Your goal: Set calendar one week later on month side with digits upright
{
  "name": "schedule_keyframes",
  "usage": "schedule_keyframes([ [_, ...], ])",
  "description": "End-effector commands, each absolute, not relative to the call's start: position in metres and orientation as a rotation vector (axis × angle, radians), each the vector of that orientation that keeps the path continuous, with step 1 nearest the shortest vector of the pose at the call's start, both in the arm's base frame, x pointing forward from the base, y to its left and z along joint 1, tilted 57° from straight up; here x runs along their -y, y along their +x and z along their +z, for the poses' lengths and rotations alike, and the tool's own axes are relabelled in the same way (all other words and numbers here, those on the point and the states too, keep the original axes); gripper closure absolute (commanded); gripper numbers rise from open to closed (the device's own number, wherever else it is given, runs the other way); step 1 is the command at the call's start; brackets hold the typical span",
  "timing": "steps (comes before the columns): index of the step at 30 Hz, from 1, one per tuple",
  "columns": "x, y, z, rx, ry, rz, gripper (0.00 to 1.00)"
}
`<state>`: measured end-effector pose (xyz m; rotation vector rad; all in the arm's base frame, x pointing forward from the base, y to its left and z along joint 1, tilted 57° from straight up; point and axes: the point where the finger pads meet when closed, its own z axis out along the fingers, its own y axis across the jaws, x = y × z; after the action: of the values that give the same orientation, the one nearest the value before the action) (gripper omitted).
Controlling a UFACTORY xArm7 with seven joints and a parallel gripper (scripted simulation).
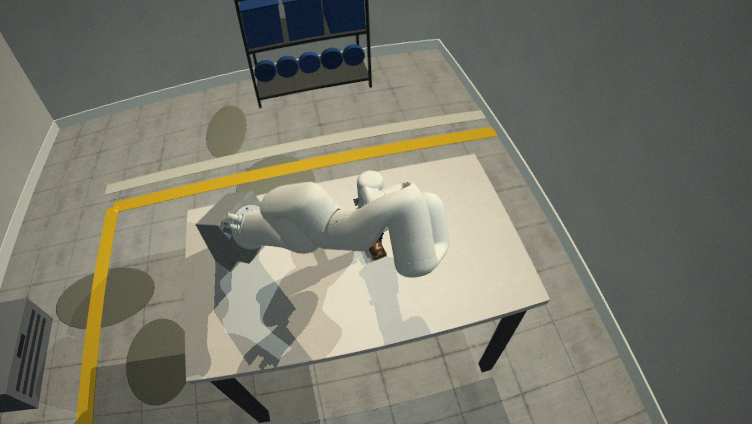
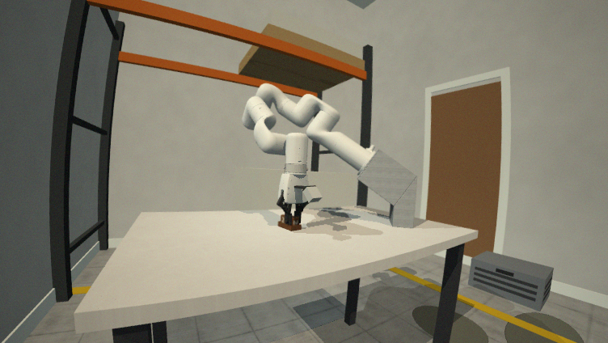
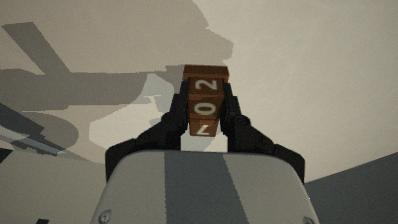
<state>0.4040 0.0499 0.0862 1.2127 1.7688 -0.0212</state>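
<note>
The black two-finger gripper (image 1: 379, 239) (image 2: 293, 220) (image 3: 205, 93) is clamped on the brown cube showing a white 0 (image 3: 204, 108); at twelve o'clock from it in the wrist view is the brown cube showing a white 2 (image 3: 206, 84), then the brown tray (image 1: 380, 257) (image 2: 289, 226) (image 3: 206, 71). The tray is on the pale rectangular table (image 1: 463, 231) (image 2: 204, 256), at four o'clock from the grey angular arm mount (image 1: 218, 231) (image 2: 402, 213) in the top view

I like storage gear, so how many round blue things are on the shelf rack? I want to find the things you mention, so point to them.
5. All five round blue things (image 1: 309, 62) stand side by side in a row on the rack's (image 1: 256, 94) lower shelf, beneath the blue boxes (image 1: 303, 20). None seems hidden.
</note>
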Motion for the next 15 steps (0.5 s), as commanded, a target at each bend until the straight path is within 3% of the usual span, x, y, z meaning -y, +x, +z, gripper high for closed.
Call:
schedule_keyframes([
  [1,-0.051,0.404,0.086,-1.771,1.211,-0.019,0.71],
  [15,-0.069,0.379,0.106,-1.771,1.211,-0.019,0.71],
])
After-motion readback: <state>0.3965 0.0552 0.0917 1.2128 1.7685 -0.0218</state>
